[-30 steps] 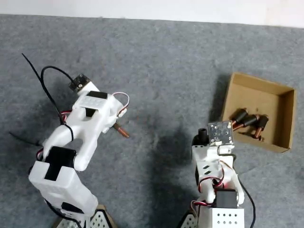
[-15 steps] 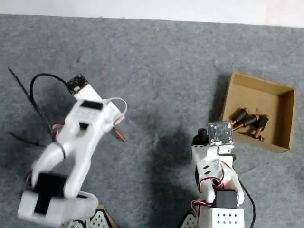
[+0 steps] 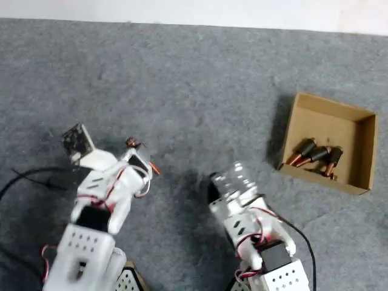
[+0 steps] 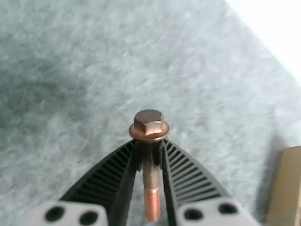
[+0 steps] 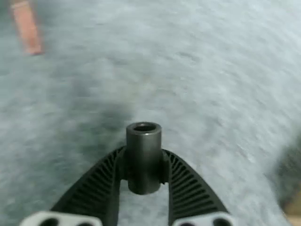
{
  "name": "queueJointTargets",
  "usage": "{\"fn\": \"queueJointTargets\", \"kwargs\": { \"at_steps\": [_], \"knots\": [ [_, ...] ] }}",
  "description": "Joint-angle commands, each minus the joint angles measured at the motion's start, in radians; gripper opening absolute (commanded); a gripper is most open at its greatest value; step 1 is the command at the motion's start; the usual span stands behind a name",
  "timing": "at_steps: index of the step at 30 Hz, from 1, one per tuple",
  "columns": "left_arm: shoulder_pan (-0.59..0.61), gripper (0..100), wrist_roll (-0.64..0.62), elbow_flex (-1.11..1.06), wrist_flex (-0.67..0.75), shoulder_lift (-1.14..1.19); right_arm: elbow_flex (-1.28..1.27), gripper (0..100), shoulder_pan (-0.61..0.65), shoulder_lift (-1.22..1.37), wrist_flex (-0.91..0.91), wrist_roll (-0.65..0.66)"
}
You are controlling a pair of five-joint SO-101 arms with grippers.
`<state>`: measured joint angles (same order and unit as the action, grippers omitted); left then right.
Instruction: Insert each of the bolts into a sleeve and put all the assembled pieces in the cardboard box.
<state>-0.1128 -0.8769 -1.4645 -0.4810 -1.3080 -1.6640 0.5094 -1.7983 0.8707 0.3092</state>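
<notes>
We see the copper bolt [image 4: 149, 125] clenched by its shank in the left claw [image 4: 149, 143], its hex head just past the fingertips. The dark sleeve [image 5: 143, 150] is gripped in the right claw [image 5: 144, 157], open end outward. In the high frame, the cardboard box [image 3: 362, 153] lies at the right on the grey carpet [image 3: 212, 85] with assembled pieces [image 3: 315, 154] side by side inside, and both arms sit along the bottom edge, apart from the box.

Grey carpet [image 3: 200, 85] underfoot — pale wall strip [image 3: 242, 13] beyond.
</notes>
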Motion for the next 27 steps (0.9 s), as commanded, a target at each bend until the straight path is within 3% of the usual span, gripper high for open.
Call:
{"fn": "queueJointTargets", "kwargs": {
  "at_steps": [1,7,11,20,27],
  "knots": [
    [-0.019,0,0.006,-0.058,0.028,-0.217,-0.002,0.5,0.084,-0.004,-0.045,0.021],
    [-0.019,0,0.006,-0.151,0.023,-0.498,-0.03,0.5,0.145,-0.002,-0.2,0.023],
    [-0.019,0,0.006,-0.148,0.005,-0.526,-0.143,0.5,0.16,0.01,-0.352,0.14],
    [-0.111,0,0.005,-0.13,0.003,-0.507,-0.17,0.5,0.18,0.018,-0.358,0.155],
    [-0.179,0,-0.038,-0.025,-0.143,-0.507,-0.17,0.5,0.18,0.018,-0.305,0.244]
  ]
}}
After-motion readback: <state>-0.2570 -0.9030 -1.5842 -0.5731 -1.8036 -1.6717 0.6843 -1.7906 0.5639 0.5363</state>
